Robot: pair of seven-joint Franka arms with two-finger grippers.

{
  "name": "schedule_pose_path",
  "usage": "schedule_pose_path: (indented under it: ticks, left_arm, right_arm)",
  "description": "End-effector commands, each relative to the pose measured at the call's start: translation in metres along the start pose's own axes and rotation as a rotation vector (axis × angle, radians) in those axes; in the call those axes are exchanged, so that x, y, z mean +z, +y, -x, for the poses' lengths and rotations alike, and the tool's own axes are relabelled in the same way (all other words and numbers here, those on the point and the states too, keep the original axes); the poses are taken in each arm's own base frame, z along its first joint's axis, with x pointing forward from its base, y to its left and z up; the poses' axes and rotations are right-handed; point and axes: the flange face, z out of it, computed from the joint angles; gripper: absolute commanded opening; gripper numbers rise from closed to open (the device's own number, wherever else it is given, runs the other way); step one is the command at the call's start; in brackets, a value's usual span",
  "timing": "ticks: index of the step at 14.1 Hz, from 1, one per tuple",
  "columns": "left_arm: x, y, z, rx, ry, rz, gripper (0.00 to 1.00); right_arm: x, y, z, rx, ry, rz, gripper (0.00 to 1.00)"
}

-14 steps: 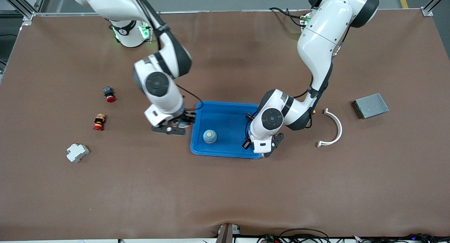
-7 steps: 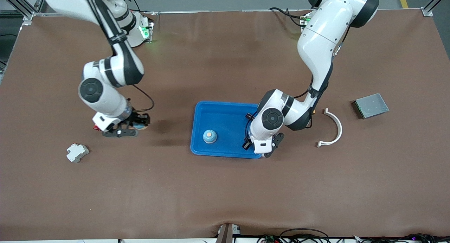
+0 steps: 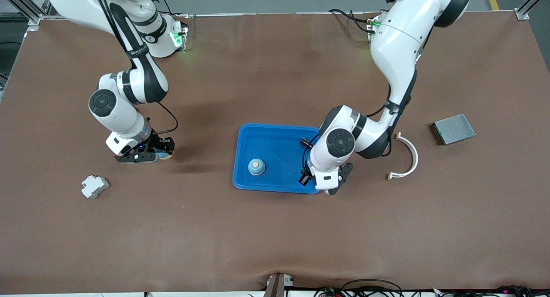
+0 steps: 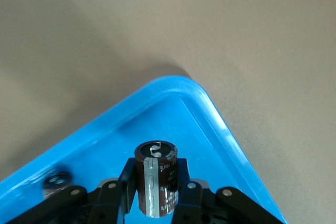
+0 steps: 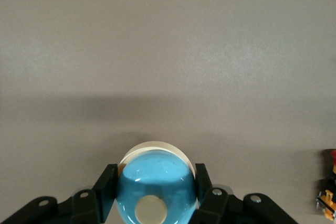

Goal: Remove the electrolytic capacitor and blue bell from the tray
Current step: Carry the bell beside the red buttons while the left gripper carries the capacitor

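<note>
My right gripper (image 3: 160,153) is shut on a blue bell (image 5: 153,188) with a cream button, held low over bare brown table toward the right arm's end. The bell (image 3: 165,154) peeks out beside the hand in the front view. My left gripper (image 3: 323,185) hangs over the corner of the blue tray (image 3: 275,136) nearest the front camera at the left arm's end. It is shut on a dark brown capacitor (image 4: 156,182) with a silver stripe, above the tray's rim (image 4: 220,124). The hand hides the capacitor in the front view. A second blue bell (image 3: 256,166) sits in the tray.
A white plastic block (image 3: 95,186) lies nearer the front camera than the right gripper. A red and orange button part (image 5: 328,199) sits close to the held bell. A white curved bracket (image 3: 406,155) and a grey metal box (image 3: 453,128) lie toward the left arm's end.
The right arm swung from the tray's edge toward its own end of the table, carrying the bell. The left hand closed on the capacitor and lifted it over the tray corner.
</note>
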Motion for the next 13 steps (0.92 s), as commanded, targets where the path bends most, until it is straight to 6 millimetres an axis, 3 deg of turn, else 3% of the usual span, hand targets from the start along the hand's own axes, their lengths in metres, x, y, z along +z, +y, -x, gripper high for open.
schedule_pose_path:
  ticks: [1, 4, 8, 13]
  left_arm:
    - [-0.04, -0.013, -0.015, 0.029, -0.002, -0.058, 0.07]
    - [-0.071, -0.03, -0.033, 0.165, -0.03, -0.141, 0.07]
    - [-0.095, -0.064, -0.062, 0.303, -0.067, -0.214, 0.07]
    - [-0.118, -0.121, -0.137, 0.495, -0.139, -0.262, 0.07]
  right_arm:
    - [0.011, 0.013, 0.001, 0.012, 0.014, -0.013, 0.0]
    - [0.027, 0.018, 0.002, 0.025, 0.005, -0.014, 0.0]
    - [0.051, 0.023, 0.006, 0.064, -0.02, -0.075, 0.0]
    - [0.064, 0.034, 0.007, 0.044, -0.021, -0.146, 0.0]
